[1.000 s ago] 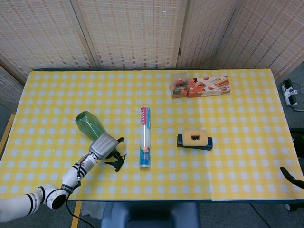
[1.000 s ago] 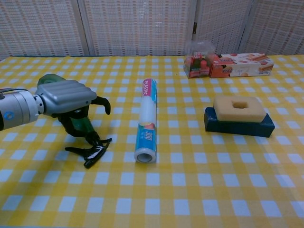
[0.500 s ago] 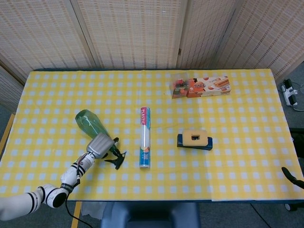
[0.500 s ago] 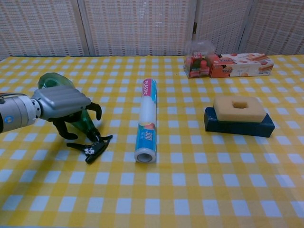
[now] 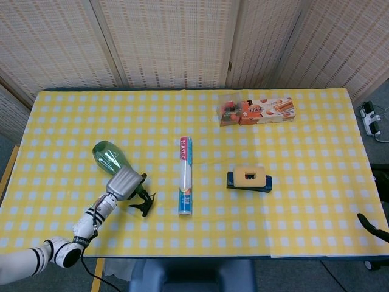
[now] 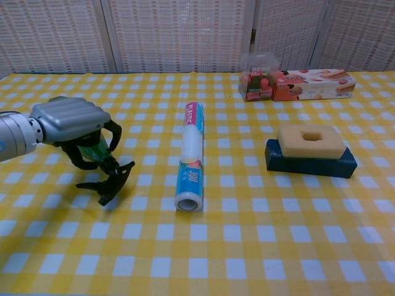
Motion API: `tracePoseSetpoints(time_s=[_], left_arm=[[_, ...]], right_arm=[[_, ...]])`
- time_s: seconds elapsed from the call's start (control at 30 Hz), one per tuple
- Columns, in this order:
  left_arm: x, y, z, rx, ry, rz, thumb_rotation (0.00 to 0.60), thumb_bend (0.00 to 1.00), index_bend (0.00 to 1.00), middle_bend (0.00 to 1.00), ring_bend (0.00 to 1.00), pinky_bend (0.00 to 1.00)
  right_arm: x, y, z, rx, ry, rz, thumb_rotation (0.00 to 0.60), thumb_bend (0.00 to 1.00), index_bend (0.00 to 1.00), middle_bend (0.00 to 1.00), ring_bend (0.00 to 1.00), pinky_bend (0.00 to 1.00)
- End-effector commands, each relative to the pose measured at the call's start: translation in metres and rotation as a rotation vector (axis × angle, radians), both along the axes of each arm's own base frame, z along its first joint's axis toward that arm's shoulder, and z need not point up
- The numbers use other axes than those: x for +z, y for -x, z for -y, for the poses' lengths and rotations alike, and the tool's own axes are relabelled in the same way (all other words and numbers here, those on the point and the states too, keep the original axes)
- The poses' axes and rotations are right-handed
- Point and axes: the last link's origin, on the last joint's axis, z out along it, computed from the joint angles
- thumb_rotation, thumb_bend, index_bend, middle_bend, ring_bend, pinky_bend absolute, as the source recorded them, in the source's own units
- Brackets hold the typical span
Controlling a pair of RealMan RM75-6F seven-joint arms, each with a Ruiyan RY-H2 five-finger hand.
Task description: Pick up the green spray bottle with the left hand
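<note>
Green see-through plastic spray bottle (image 5: 110, 158) lies on its side at the left of the checkered tabletop (image 5: 304, 152), black trigger nozzle toward the front. Left hand (image 5: 124, 182), smooth grey metal, has its fingers (image 6: 114, 132) curled round the neck. Right of it, a cling-film roll (image 5: 185, 176).

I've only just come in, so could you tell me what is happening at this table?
The robot's left hand is closed around the neck of the green spray bottle, which lies on the yellow checked table with its black trigger end toward the robot. Whether it has left the cloth cannot be told. A plastic wrap roll, a sponge on a blue block and snack boxes sit untouched. Only a tip of the right hand shows.
</note>
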Motion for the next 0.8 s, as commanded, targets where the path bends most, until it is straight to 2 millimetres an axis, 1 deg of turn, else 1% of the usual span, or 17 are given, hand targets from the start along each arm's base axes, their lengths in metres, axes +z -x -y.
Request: tracePoseSetpoints(time_s=[0.03,0.13,0.33,0.53,0.73,0.8], left_arm=[[0.016,-0.002,0.003,0.016,-0.006,0.064,0.600,0.42,0.66,1.00,1.00,1.00],[0.032,-0.004,0.005,0.032,-0.036,0.135,0.600,0.44,0.67,1.00,1.00,1.00],[0.065,-0.007,0.006,0.154,-0.069,0.383,0.600,0.46,0.68,1.00,1.00,1.00],[0.104,-0.013,0.005,0.239,-0.092,0.595,0.600,0.47,0.68,1.00,1.00,1.00],[0.136,-0.030,0.013,0.251,-0.089,0.698,0.600,0.47,0.68,1.00,1.00,1.00],[0.143,-0.033,0.015,0.250,-0.091,0.717,0.600,0.48,0.68,1.00,1.00,1.00]], right_arm=[[-0.001,0.000,0.000,0.001,-0.004,-0.001,0.600,0.26,0.00,0.00,0.00,0.00],[-0.003,-0.001,0.001,0.005,-0.013,-0.002,0.600,0.26,0.00,0.00,0.00,0.00],[-0.007,-0.004,0.001,0.018,-0.026,-0.006,0.600,0.26,0.00,0.00,0.00,0.00],[-0.011,-0.006,0.001,0.027,-0.037,-0.012,0.600,0.26,0.00,0.00,0.00,0.00],[-0.014,-0.008,0.001,0.032,-0.043,-0.016,0.600,0.26,0.00,0.00,0.00,0.00],[-0.014,-0.008,0.000,0.030,-0.039,-0.014,0.600,0.26,0.00,0.00,0.00,0.00]])
